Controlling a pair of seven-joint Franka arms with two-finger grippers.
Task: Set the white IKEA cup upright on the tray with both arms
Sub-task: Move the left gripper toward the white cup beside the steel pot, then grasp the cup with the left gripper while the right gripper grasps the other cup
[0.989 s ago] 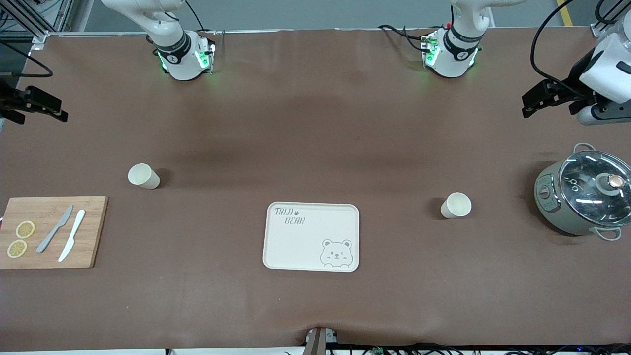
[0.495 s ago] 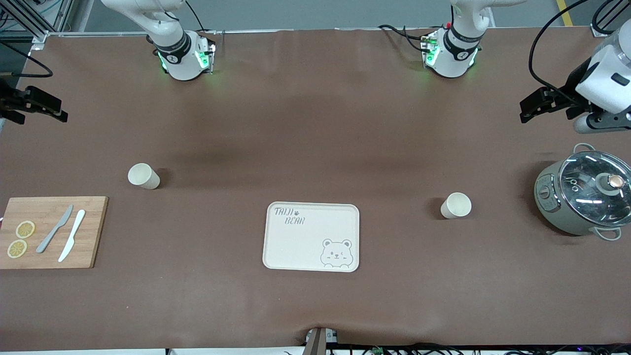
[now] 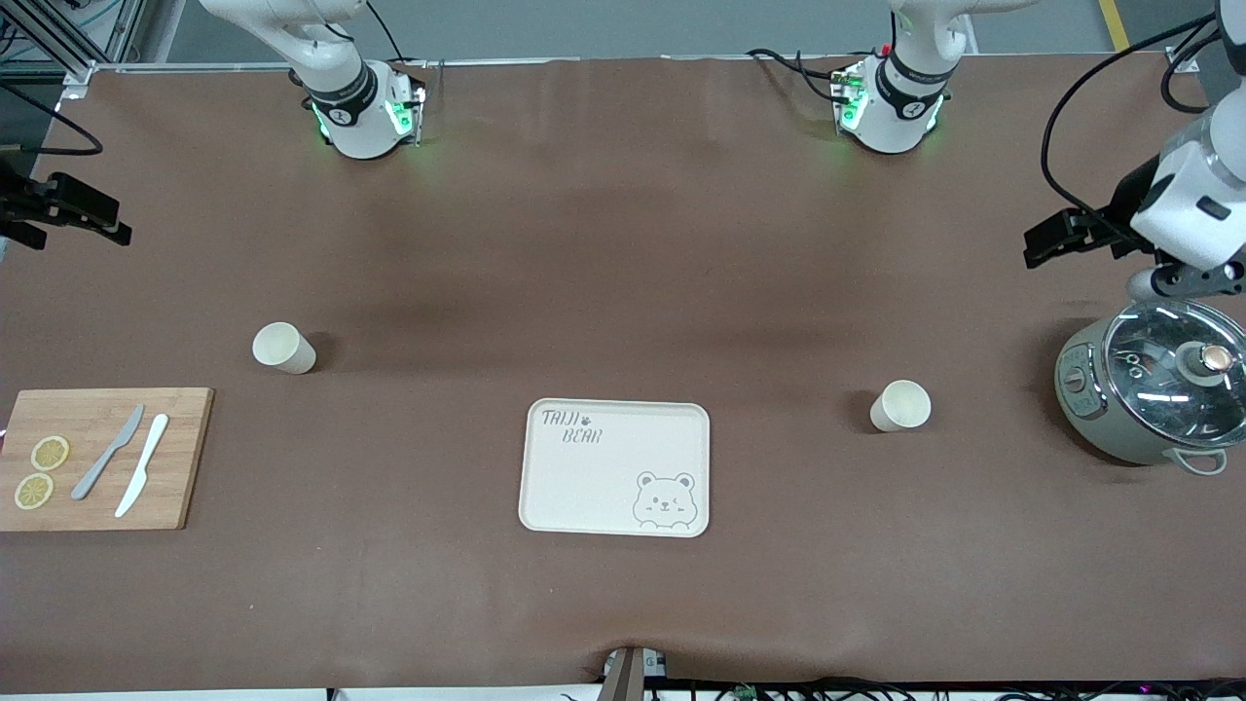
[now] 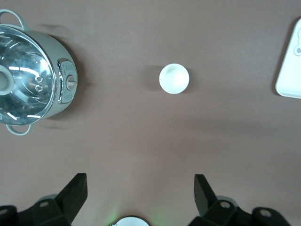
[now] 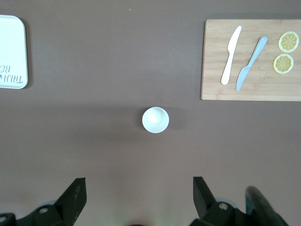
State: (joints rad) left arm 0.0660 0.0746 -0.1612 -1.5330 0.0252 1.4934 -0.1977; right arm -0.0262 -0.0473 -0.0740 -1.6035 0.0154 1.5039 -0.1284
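Your left gripper point(image 4: 138, 195) hangs wide open and empty above bare brown table at its end, near the grey glass-lidded pot point(image 3: 1154, 393); your right gripper point(image 5: 136, 197) likewise. Both white cups point(image 3: 900, 405) point(image 3: 283, 347) stand upright, well apart from the cream-white rectangular tray point(image 3: 615, 468) near the front edge's middle.

1. A wooden cutting board point(image 3: 97, 458) lies at the right arm's end of the table.
2. A grey knife point(image 3: 108, 452) and a white knife point(image 3: 142, 464) lie side by side on it.
3. Two lemon slices point(image 3: 42, 471) sit beside the knives on the board.
4. A grey cooking pot point(image 3: 1134, 394) with a glass lid point(image 3: 1173, 373) stands at the left arm's end.
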